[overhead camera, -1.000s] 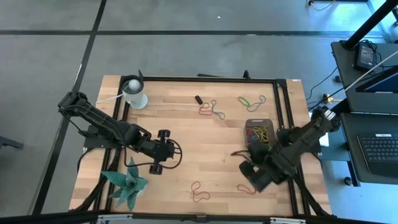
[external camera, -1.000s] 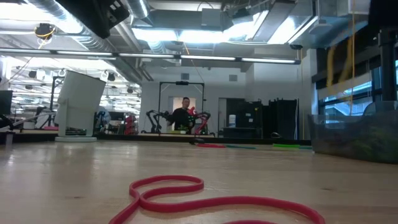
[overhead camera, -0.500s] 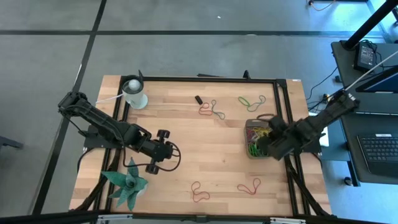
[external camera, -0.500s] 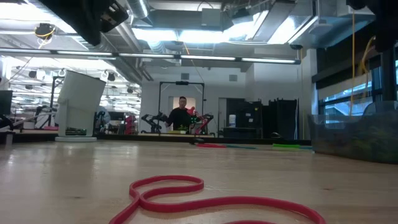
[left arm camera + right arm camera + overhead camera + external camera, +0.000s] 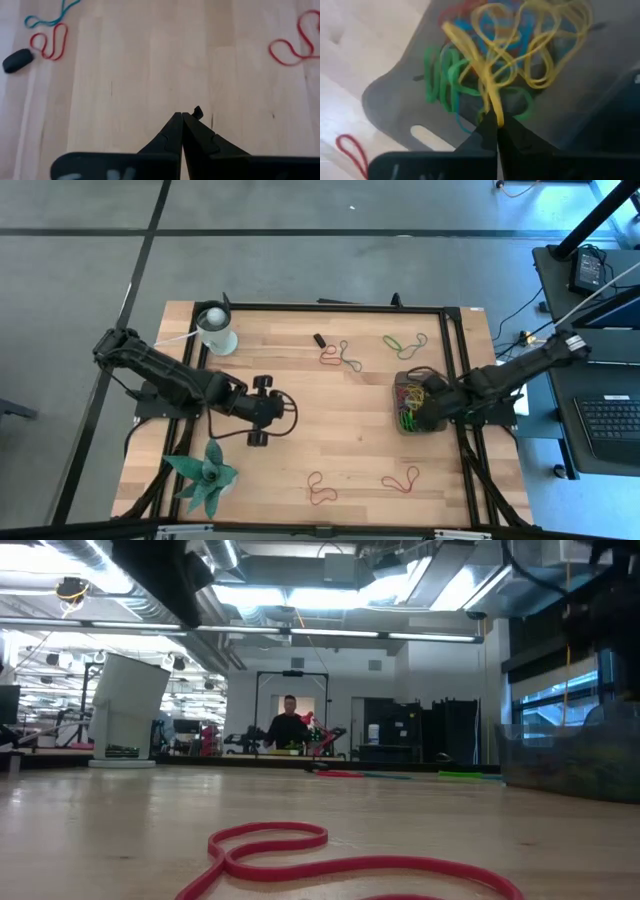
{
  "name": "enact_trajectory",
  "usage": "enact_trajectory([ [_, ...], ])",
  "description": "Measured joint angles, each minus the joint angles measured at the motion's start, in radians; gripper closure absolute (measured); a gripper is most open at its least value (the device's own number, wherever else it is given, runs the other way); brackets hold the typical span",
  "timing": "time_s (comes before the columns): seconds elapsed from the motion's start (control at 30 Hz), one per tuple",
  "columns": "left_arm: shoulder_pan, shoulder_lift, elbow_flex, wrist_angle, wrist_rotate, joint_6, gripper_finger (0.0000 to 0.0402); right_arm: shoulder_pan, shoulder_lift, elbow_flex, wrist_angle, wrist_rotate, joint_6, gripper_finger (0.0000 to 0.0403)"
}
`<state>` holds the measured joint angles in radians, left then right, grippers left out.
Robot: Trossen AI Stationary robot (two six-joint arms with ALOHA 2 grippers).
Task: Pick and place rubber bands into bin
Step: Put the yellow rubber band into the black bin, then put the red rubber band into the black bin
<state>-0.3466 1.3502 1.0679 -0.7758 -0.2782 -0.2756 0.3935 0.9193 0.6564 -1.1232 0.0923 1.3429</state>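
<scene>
I am pinching a yellow rubber band by a short stretch of its loop, my right gripper squeezed tight on it right over the bin, where other bands already lie tangled. It looks nearly weightless, limp and stretchy, so I judge it may cling when freed. My left gripper is hanging pressed together and empty over bare table, with red bands lying loose along the near edge.
</scene>
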Motion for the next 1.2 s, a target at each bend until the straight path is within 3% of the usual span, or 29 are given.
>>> enact_trajectory([
  [0.27, 0.028, 0.0, 0.0, 0.061, -0.001, -0.028, 0.0398, -0.058, 0.0, -0.088, 0.113, -0.007, -0.112, 0.0373],
  [0.63, 0.036, 0.0, 0.0, 0.155, 0.025, -0.034, 0.0398, -0.084, -0.013, 0.058, -0.086, 0.007, -0.197, 0.0291],
  [0.8, 0.034, 0.0, 0.0, 0.159, 0.026, -0.113, 0.0398, -0.084, -0.018, 0.128, -0.167, 0.044, -0.204, 0.0258],
  [1.07, 0.028, 0.032, 0.039, 0.19, 0.004, -0.129, 0.0398, -0.084, -0.021, 0.146, -0.14, 0.06, -0.227, 0.0224],
  [1.2, 0.015, 0.089, 0.114, 0.165, 0.001, -0.031, 0.0398, -0.084, -0.02, 0.141, -0.137, 0.059, -0.227, 0.0222],
])
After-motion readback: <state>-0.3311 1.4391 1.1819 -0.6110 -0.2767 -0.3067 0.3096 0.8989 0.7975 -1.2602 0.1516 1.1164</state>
